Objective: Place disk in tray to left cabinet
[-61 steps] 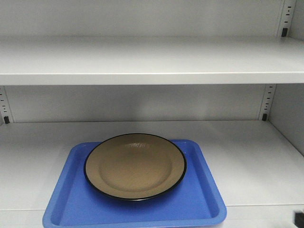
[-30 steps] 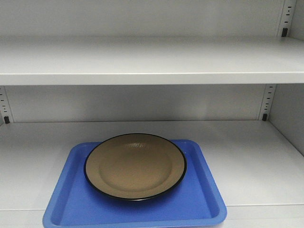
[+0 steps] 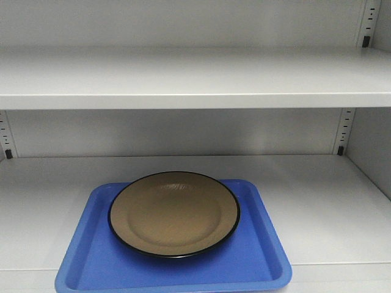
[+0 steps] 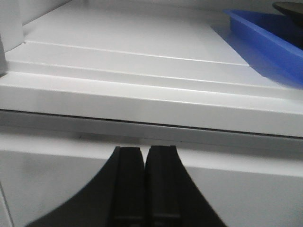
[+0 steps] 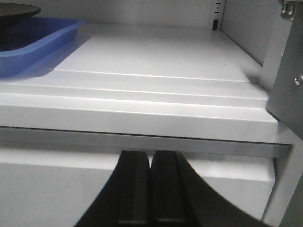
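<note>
Disk: round, shallow, glossy tan with a thin black rim, lying flat in the tray, nearer its far edge, almost as wide as the tray itself. Tray: bright blue plastic, rectangular, rounded corners, low raised rim, resting on the bench, here the cabinet's lower shelf, at the front edge and about midway along the shelf. Near rim of the tray at or just over the front edge.

Left tool: black fingers pressed together, pinching nothing, held low in front of and below the bench's front edge, well apart from the tray, whose blue corner shows far up at the right of that view. Right tool: black fingers likewise pressed together, holding nothing, also below the front edge, toward the right end, with the tray up at the left and a dark sliver of the disk above it.

Cabinet: pale grey-white, smooth matte shelves, one wide shelf above the disk, slotted vertical strips at the back corners. Bench front edge stepped in shallow ridges, with a grey band beneath.
</note>
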Motion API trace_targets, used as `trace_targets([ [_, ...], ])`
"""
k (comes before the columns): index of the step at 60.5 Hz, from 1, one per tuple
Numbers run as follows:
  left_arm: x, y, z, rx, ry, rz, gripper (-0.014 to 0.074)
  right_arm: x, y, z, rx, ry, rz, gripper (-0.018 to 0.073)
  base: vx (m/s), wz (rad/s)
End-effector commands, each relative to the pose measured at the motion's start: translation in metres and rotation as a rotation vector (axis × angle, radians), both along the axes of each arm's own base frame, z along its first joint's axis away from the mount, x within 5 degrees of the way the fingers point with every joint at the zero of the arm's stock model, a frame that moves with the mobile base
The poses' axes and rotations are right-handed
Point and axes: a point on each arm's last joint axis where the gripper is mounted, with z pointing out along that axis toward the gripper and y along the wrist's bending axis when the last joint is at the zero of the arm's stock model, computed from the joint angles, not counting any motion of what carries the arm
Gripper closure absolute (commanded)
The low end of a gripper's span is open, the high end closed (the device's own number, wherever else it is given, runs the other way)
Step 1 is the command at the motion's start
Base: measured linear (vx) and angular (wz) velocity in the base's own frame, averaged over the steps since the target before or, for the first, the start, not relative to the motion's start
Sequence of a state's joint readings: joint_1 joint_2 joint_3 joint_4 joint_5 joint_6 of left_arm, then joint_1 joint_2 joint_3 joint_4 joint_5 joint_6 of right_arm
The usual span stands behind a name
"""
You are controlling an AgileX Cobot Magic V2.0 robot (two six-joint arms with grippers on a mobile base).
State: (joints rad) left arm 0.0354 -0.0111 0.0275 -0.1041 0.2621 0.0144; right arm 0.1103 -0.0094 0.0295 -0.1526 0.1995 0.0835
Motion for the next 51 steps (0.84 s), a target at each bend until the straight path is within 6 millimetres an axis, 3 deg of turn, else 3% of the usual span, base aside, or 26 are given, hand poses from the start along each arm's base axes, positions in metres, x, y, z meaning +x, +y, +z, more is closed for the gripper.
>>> trace_targets([
  [1, 0.0011, 0.0006, 0.0030, -0.011, -0.073, 0.007, 0.0603, 0.0005, 0.0009, 0.0004, -0.006, -0.066, 0.010, 0.0568, 0.00, 0.00],
  [51, 0.0011, 0.0006, 0.0030, -0.011, -0.073, 0.007, 0.0603, 0.0005, 0.0009, 0.0004, -0.006, -0.066, 0.010, 0.0568, 0.00, 0.00],
])
